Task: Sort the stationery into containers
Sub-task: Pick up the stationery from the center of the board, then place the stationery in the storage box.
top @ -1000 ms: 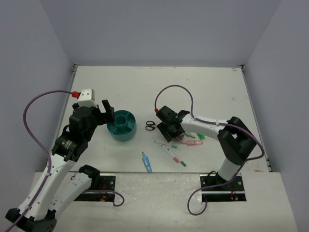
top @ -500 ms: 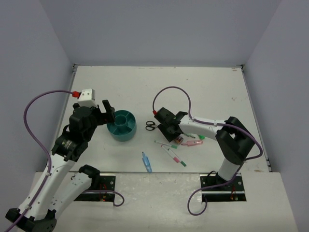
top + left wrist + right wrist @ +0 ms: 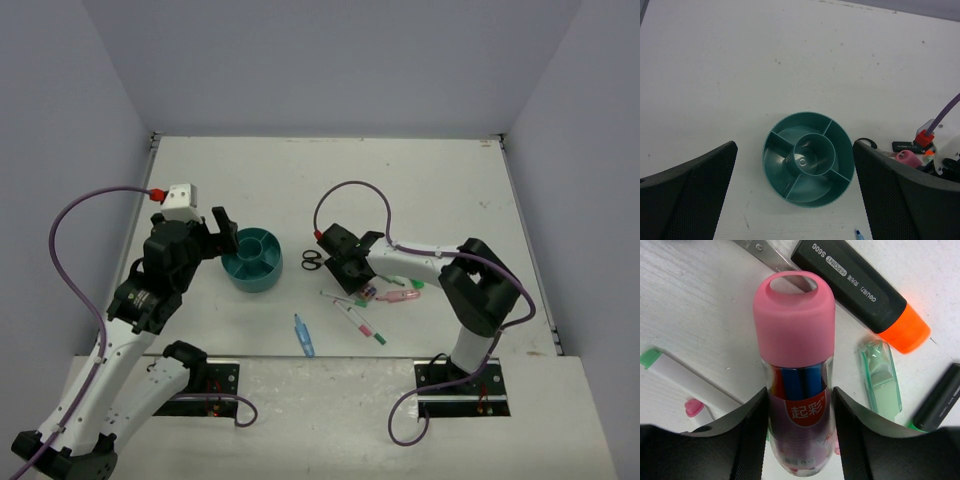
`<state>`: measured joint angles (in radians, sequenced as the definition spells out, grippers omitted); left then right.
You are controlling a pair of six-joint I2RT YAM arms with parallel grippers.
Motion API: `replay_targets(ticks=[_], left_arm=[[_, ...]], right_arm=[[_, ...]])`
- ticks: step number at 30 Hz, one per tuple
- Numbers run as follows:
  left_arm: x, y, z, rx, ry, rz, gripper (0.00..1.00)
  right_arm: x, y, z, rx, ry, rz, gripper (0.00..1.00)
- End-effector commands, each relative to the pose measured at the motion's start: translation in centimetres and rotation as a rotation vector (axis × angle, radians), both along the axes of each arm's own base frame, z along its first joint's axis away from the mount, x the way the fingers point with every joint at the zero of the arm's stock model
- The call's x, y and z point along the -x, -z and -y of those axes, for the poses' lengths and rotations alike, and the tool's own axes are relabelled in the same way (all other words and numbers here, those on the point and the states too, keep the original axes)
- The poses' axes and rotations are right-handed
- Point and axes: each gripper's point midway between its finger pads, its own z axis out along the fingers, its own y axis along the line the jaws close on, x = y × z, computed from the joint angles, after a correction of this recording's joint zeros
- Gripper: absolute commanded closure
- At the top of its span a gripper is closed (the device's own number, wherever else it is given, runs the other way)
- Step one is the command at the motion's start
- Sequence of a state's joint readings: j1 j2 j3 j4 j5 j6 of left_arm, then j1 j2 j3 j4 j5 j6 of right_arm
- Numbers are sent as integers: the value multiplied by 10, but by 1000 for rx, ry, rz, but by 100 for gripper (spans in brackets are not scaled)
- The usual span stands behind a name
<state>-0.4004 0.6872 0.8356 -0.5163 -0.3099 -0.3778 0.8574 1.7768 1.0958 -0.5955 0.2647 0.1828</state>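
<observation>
Nearest to me lies one light-blue pen point(image 3: 303, 336), then two white pens point(image 3: 362, 322). My right gripper point(image 3: 799, 395) clamps the one pink tube point(image 3: 794, 325), which lies on the table point(image 3: 420, 190) beside two highlighters point(image 3: 855, 287). Farther left are one scissors point(image 3: 312, 261) and one teal organizer point(image 3: 252, 258). My left gripper point(image 3: 222, 230) is spread wide over it.

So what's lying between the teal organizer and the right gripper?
Only the black-handled scissors, between the organizer and the right gripper on the pink tube; the top view shows it.

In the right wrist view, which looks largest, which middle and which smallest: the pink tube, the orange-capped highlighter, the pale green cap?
1. pink tube, clearly largest
2. orange-capped highlighter
3. pale green cap, smallest
</observation>
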Motion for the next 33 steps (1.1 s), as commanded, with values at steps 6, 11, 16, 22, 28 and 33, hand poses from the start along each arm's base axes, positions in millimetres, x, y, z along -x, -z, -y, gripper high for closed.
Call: replay_targets(ticks=[6,11,16,22,28,33], left_arm=[[2,-7,20,92,83,11,0],[13,-38,69,288,317,101,0],[20,-63,113,479,531,163,0],[58,-76,179,732,926,160,0],[72,-86,219,738,1062,149,0],[88,-84,249,741,1160,101,0]], right_arm=[[-17,-67,-11,-150,27,185,100],[-14,-127,-19,-322,3,279,100],[1,-178,-29,-541,-54,350,100],[49,-243,-56,-940,-264,377,100],[88,-276,-63,-1124,-454,368,100],[99,-283,-66,-1162,-506,344,100]])
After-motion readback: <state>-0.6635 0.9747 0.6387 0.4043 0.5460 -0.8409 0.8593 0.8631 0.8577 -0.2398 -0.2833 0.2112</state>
